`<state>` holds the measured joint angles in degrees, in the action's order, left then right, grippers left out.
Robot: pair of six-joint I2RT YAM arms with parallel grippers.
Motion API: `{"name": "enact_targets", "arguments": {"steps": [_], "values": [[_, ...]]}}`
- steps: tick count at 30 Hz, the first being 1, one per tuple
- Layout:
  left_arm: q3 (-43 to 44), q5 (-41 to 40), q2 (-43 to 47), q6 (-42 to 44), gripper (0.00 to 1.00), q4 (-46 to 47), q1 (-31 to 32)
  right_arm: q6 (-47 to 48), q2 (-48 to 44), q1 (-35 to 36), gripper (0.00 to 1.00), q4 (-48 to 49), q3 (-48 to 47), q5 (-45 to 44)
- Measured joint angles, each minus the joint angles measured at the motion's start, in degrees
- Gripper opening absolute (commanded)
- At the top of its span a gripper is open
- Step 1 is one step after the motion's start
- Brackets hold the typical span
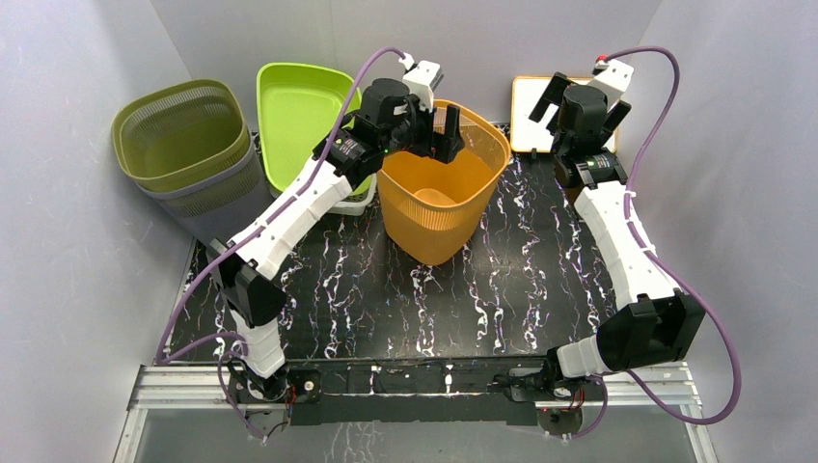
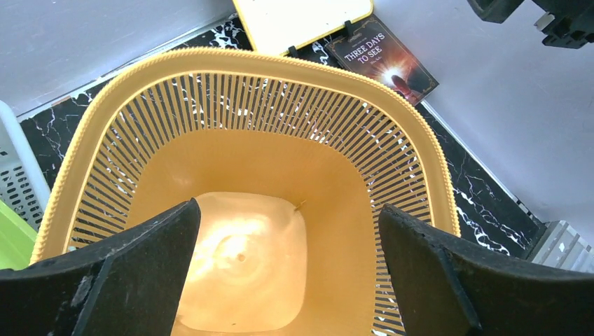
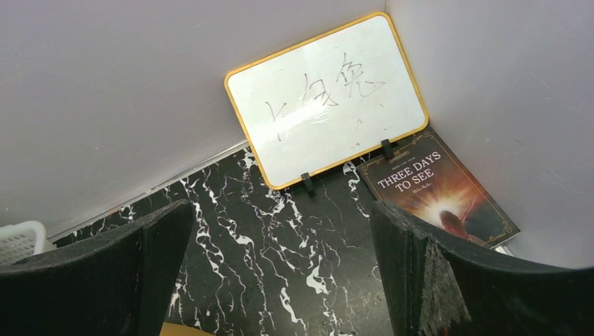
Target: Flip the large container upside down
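- Currently the orange container [image 1: 439, 207] stands upright on the black marbled worktop [image 1: 521, 280], around the middle and toward the far side. Its open mouth faces up and its base is down, so it is not yet turned over.
- Its upper walls are slatted and its floor is solid. The left wrist view looks straight down into it [image 2: 245, 168], and nothing shows inside.
- The left hand [image 1: 436, 140] hangs over the far-left part of the container's rim with its fingers spread wide. In its own view [image 2: 287, 213] the two dark fingers sit at either side of the basket's interior and grip nothing. I cannot tell whether a fingertip touches the rim.
- The right hand [image 1: 577, 114] is at the far right, well apart from the container. It too is spread wide and has hold of nothing [image 3: 280, 210].
- Beyond the right hand, a yellow-framed whiteboard [image 3: 326, 98] leans against the back wall. A book [image 3: 438, 189] titled "Three Days to See" lies flat just to its right.
- At the far left, an olive slatted basket [image 1: 178, 135] sits nested in a grey one [image 1: 207, 198].
- Next to them, between those baskets and the orange container, is a lime-green tub [image 1: 299, 106]. A white slatted crate [image 1: 359, 198] shows partly under the left arm.
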<state>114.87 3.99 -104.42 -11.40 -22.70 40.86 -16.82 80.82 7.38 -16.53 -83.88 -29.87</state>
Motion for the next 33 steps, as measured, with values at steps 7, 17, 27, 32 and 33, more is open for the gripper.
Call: {"name": "enact_targets", "arguments": {"steps": [7, 17, 27, 32, 33], "values": [[4.8, -3.7, 1.3, 2.4, 0.98, -6.1, 0.5, 2.1, -0.7, 0.0, 0.98, -0.7, -0.1, 6.7], [0.7, -26.1, 21.7, 7.6, 0.98, -9.8, 0.5, 5.4, -1.7, 8.8, 0.95, -4.7, -3.8, 20.0], [-4.8, -37.4, 37.7, 9.2, 0.98, -6.2, 0.5, 13.0, -2.0, 32.5, 0.86, -7.9, -4.5, 25.3], [-9.7, -37.5, 36.5, 8.9, 0.98, -6.7, 0.5, 16.2, -0.1, 36.2, 0.79, -9.9, -4.9, 26.1], [-10.6, -37.2, 35.9, 8.8, 0.98, -7.0, 0.5, 16.7, 0.3, 36.3, 0.78, -10.3, -4.9, 26.2]]}}
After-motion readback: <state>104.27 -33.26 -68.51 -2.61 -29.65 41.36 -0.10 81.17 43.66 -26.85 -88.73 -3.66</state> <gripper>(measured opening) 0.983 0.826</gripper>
